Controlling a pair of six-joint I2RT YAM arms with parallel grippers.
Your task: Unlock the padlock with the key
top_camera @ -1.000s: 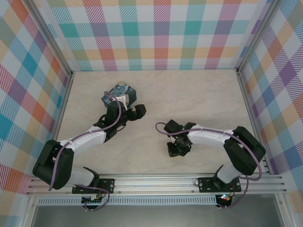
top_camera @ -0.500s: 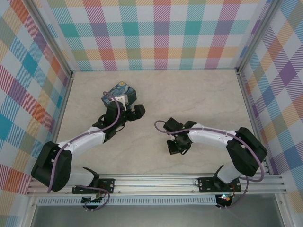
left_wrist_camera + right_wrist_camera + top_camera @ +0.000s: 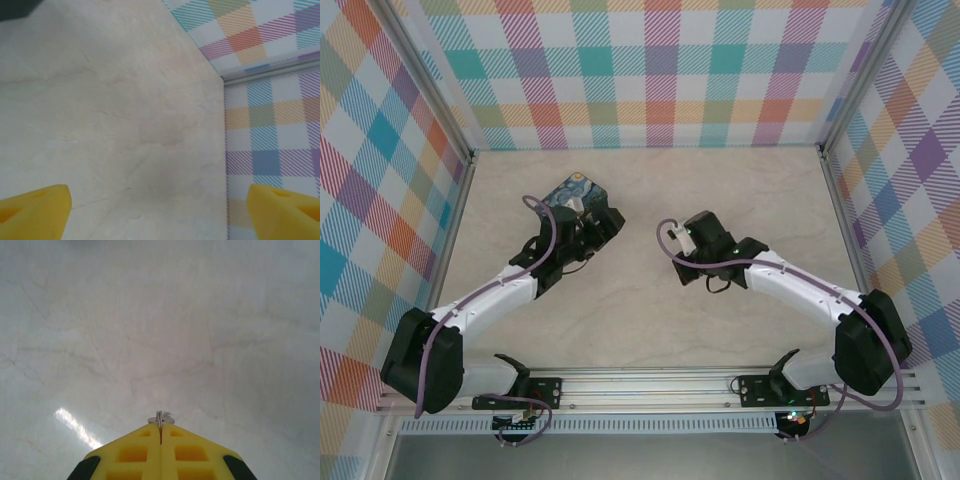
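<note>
Being clamped at the tip of the right gripper (image 3: 160, 430): key (image 3: 161, 418), judged light, stiff, slippery, best pinched across its flat head; left gripper (image 3: 159, 202) still wide apart but closing

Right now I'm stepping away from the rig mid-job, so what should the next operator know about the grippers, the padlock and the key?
Right gripper: shut on the key, whose end pokes out past the fingertips, over the table.
Left gripper: open, nothing between its fingers, beside the painted tin.
Padlock: I cannot make it out in these views.
Done: key picked up.
Left: find and steady the padlock, insert the key, turn it.
</note>
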